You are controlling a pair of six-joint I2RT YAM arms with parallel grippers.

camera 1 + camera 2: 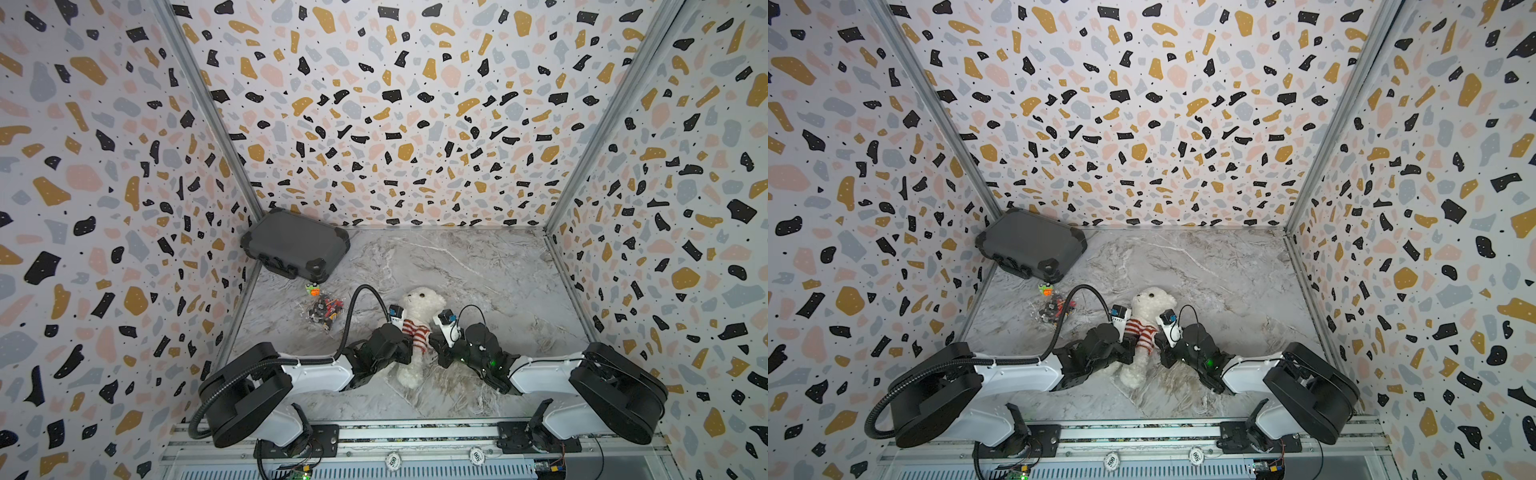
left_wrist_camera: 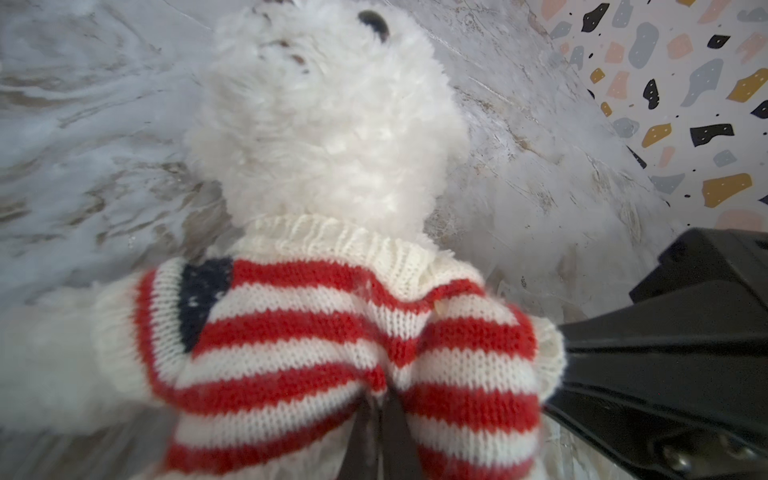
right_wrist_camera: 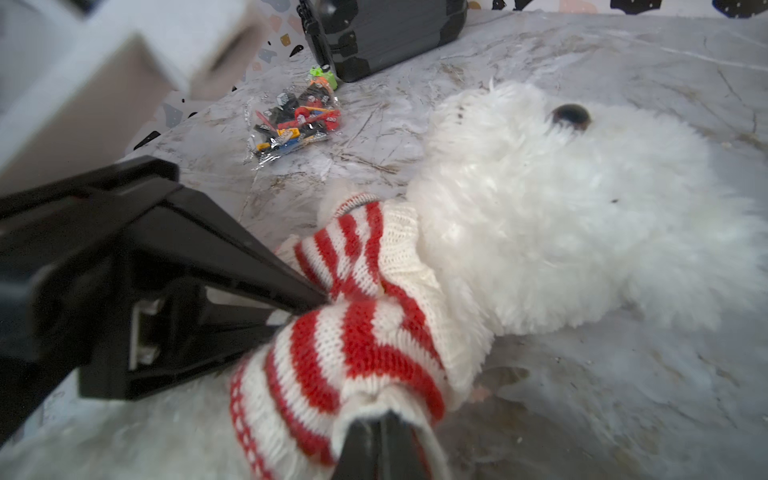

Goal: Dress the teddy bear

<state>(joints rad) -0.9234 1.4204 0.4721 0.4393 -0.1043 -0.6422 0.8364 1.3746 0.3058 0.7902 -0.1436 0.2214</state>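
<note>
Plainly, the teddy bear (image 1: pixel 420 306) lies on its back near the middle of the worktop (image 1: pixel 478 266), head toward the far wall; the red-and-white striped sweater (image 1: pixel 415 331) is on its body and covers its chest, the cream collar at the neck. Both wrist views show the left end effector (image 2: pixel 379 428) pinched shut on a pucker of the striped knit at the front of the body. The right end effector (image 3: pixel 384 432) is likewise closed tight, on a cream edge of the sweater, though whether that is the hem or a cuff I cannot tell.

The likeliest trouble is a slip: each grip holds only a thin fold of stretchy knit, so a firm tug could pull the wool free. The bear looks light and nothing pins it, so a downward pull may drag the whole toy along the worktop rather than slide the sweater over its belly. If the two ends pull unevenly, the knit could twist or bunch on one side. Fur may also be caught in the left pinch, which would lift the body with the cloth. A bag of small bricks (image 1: pixel 326 312) lies near the left arm, and a wide swing could sweep it away.
</note>
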